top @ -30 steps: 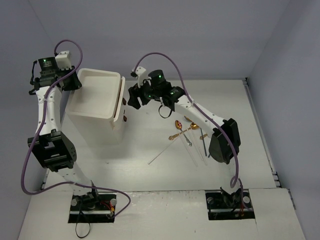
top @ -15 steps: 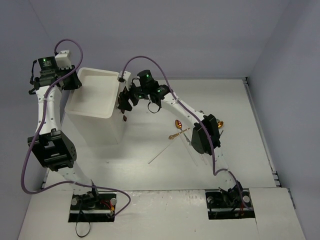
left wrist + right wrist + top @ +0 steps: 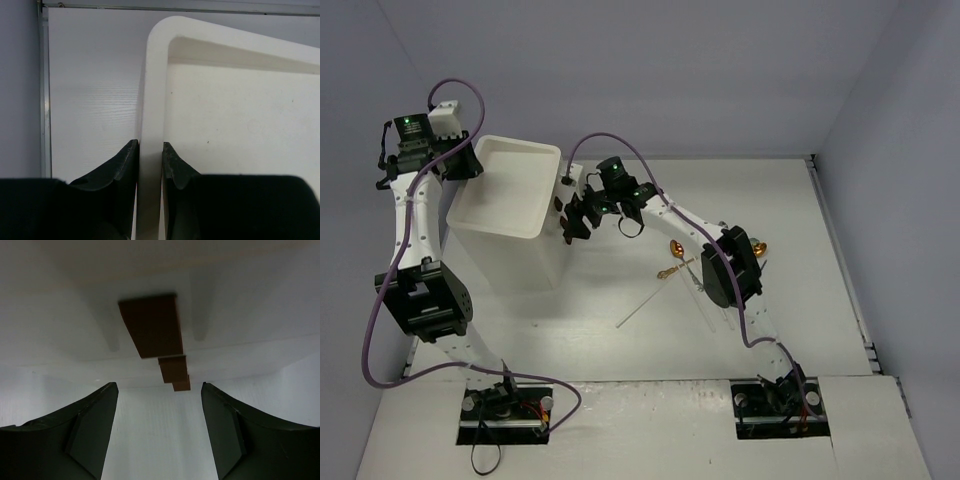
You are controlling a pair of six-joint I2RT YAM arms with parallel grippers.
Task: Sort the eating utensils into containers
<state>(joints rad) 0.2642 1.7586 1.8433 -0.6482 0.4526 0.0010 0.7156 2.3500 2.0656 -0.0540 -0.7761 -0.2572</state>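
On a white table (image 3: 620, 345), the cabinet (image 3: 525, 262) at upper left was pinched by its rim (image 3: 150, 100) in the left gripper (image 3: 150, 148), the right gripper (image 3: 159, 386) was held open and empty before the knobs (image 3: 152, 326), and the utensils (image 3: 677, 272) were seen scattered centre-right.

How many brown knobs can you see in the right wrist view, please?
3, in a row on the cabinet front: the near knob, the middle knob just beyond it, and the far knob, partly hidden behind that. Others may be hidden.

Left arm (image 3: 416, 222) and right arm (image 3: 685, 213) are white, with black joints (image 3: 425, 300), purple cables (image 3: 367, 345), green lights (image 3: 407, 124).
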